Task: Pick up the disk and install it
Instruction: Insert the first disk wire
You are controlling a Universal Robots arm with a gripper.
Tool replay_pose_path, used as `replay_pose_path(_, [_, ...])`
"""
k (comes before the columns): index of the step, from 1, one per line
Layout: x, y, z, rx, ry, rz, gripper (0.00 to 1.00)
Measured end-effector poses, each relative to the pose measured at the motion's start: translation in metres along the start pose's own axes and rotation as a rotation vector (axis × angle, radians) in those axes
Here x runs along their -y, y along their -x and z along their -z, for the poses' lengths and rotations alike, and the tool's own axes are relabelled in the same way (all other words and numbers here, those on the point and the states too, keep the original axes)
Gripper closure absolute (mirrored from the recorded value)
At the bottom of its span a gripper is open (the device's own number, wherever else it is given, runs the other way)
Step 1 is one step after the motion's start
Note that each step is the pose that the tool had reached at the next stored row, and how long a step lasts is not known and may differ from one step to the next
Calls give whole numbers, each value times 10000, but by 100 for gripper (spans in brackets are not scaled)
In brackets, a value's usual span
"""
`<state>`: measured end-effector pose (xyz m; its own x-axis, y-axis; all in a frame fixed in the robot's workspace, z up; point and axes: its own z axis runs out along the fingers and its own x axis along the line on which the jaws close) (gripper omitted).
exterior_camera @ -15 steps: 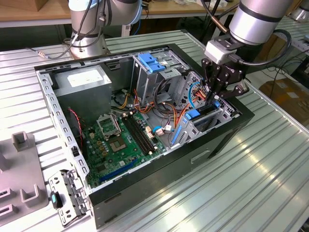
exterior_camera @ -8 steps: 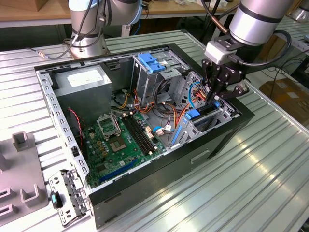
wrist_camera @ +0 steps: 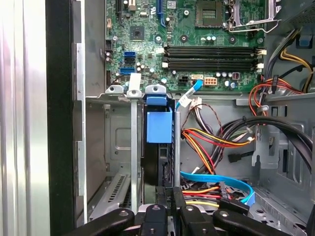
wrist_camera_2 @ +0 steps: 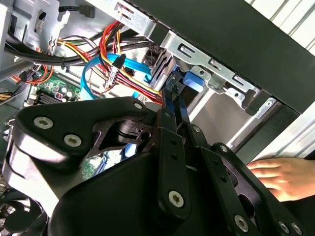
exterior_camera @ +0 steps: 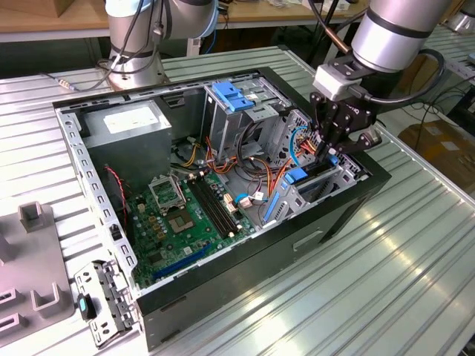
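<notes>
Disk is seen standing on edge in drive cage slot inside computer case, blue rail on top. Gripper is closed narrow on disk's end. Hand is laid beside case on bench.

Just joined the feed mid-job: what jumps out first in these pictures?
An open computer case lies on the slatted table, green motherboard exposed. The tool reaches into the drive cage at the exterior view's right, shut on the disk standing on edge in its slot. A hand rests beside the case.
</notes>
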<state>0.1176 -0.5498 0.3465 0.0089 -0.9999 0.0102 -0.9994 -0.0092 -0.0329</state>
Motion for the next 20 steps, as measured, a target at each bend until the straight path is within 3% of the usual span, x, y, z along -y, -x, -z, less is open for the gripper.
replay_pose_path(6, [-1, 0, -22, -3, 1, -15, 84])
replay_pose_path(20, [1, -11, 7, -9, 4, -256, 84])
